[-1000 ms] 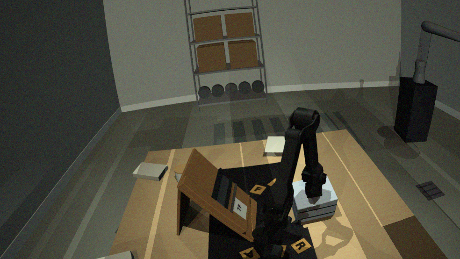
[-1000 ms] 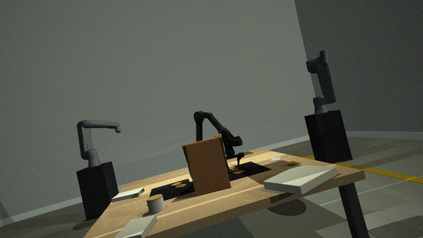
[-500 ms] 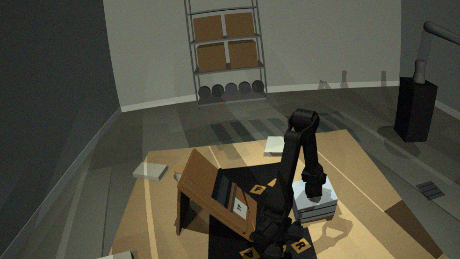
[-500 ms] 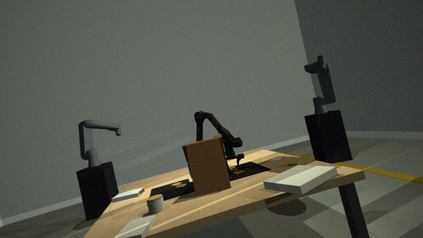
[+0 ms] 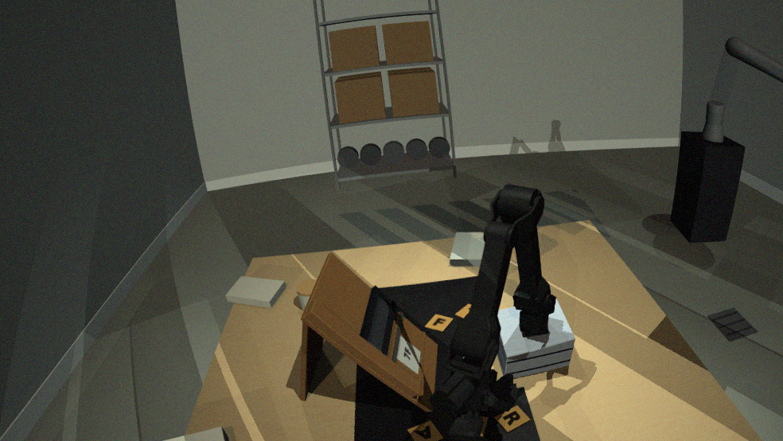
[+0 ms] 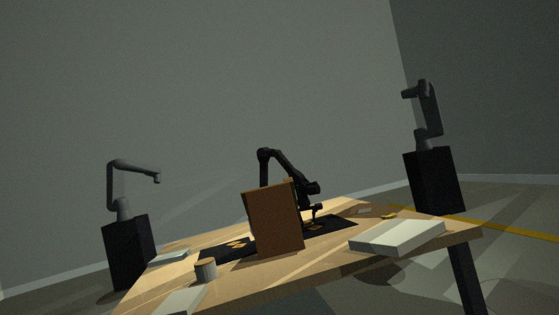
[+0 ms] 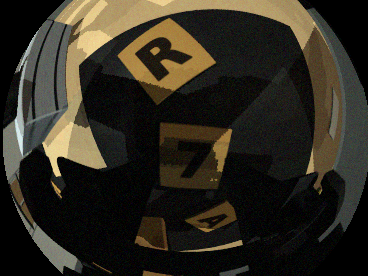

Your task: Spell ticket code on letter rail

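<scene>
My gripper (image 5: pixel 483 420) (image 7: pixel 192 158) is low over the black mat (image 5: pixel 378 407) (image 7: pixel 260 105), open over the 7 tile (image 7: pixel 192 152), whose face shows between the fingers. The R tile (image 5: pixel 512 418) (image 7: pixel 167 57) lies beyond it in the wrist view; the A tile (image 5: pixel 424 431) (image 7: pixel 212 218) lies towards the board. The F tile (image 5: pixel 438 321) and a partly hidden tile (image 5: pixel 464 310) lie on the mat's far part. The tilted brown board (image 5: pixel 339 284) (image 6: pixel 274 223) bears a dark rail (image 5: pixel 378 320) and a white ticket (image 5: pixel 403 360). The ticket shows "7F"; more may be hidden. I cannot make out tiles in the rail.
The arm's base stands on a pale stacked block (image 5: pixel 539 356). Pale flat boxes (image 5: pixel 255 290) (image 5: pixel 465 247) (image 6: pixel 395 234) lie around the counter. A lidded cup (image 6: pixel 205 269) stands behind the board. A small yellow object (image 6: pixel 389 215) lies near the counter's far side.
</scene>
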### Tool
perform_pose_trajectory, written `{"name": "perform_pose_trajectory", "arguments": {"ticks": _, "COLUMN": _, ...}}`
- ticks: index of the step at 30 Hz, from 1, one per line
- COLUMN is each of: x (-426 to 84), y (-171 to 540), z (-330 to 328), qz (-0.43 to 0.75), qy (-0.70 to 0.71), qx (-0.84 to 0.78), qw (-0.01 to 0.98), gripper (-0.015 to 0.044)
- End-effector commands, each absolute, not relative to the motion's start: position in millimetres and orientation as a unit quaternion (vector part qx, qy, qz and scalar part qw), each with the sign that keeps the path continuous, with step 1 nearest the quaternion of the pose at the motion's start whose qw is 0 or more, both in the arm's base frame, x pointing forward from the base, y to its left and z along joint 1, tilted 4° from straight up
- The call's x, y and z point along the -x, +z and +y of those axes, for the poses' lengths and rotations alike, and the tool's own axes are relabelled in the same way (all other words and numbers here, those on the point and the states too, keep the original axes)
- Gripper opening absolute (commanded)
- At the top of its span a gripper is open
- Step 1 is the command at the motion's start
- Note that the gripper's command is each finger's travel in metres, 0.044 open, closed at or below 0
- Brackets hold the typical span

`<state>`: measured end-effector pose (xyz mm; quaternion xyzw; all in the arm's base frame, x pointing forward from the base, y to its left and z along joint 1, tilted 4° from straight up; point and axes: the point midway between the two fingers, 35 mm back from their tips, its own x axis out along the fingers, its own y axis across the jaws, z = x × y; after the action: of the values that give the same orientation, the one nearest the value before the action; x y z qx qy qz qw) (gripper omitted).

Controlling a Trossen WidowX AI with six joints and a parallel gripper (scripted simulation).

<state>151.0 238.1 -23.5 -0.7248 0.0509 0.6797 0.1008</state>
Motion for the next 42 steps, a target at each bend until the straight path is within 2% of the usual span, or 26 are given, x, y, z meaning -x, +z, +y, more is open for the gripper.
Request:
{"name": "perform_pose_trajectory", "arguments": {"ticks": 1, "x": -151, "y": -20, "z": 238, "qz": 0.05, "qy": 0.677, "qx": 0.727, "qw": 0.102, "gripper": 0.0024}}
{"name": "perform_pose_trajectory", "arguments": {"ticks": 2, "x": -151, "y": -20, "z": 238, "qz": 0.05, "qy": 0.677, "qx": 0.727, "qw": 0.102, "gripper": 0.0}}
{"name": "perform_pose_trajectory", "arguments": {"ticks": 42, "x": -144, "y": -8, "z": 236, "qz": 0.05, "qy": 0.678, "qx": 0.727, "qw": 0.102, "gripper": 0.0}}
